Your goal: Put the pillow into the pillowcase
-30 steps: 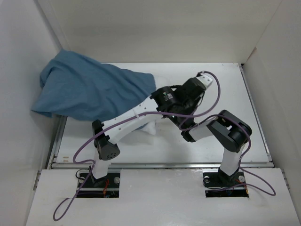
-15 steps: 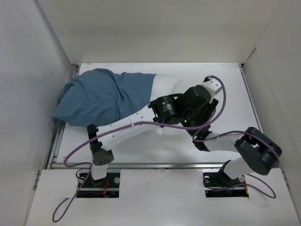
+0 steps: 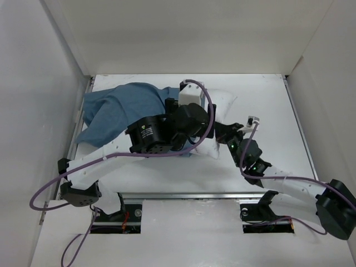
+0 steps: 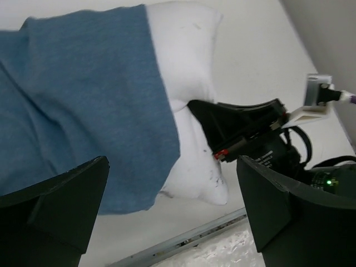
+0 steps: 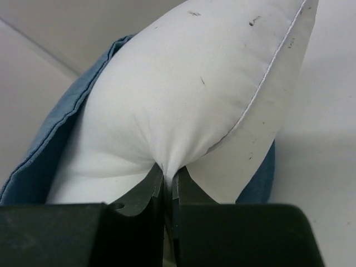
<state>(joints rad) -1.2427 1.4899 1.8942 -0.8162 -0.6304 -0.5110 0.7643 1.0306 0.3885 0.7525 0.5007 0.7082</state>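
Overhead, the pillow (image 3: 223, 103) lay on the bench (image 3: 272, 105), one bare white end poking out just beyond the right gripper (image 3: 218, 132). The rest of it was sheathed in the pillowcase (image 3: 117, 108), which stretched away from that gripper on the side opposite its arm. The left arm (image 3: 147, 133) reached across the covered part, its two fingers spread wide apart.

From the left wrist, the left gripper (image 4: 172, 160) was spread wide and held nothing. The blue hem ran across the pillow ahead of it, between its two fingers. Toward its right finger, the dark fingers of the right gripper dug into the side of the bare white end, right beside the hem.

From the right wrist, the two fingers (image 5: 146, 194) were pressed together on a pinched fold of the pillow's white fabric. The plump cushion swelled up directly ahead of the fingertips, a stitched seam running along its edge. Blue cloth wrapped around its flank on the gripper's left, and a small patch showed beneath it on the right.
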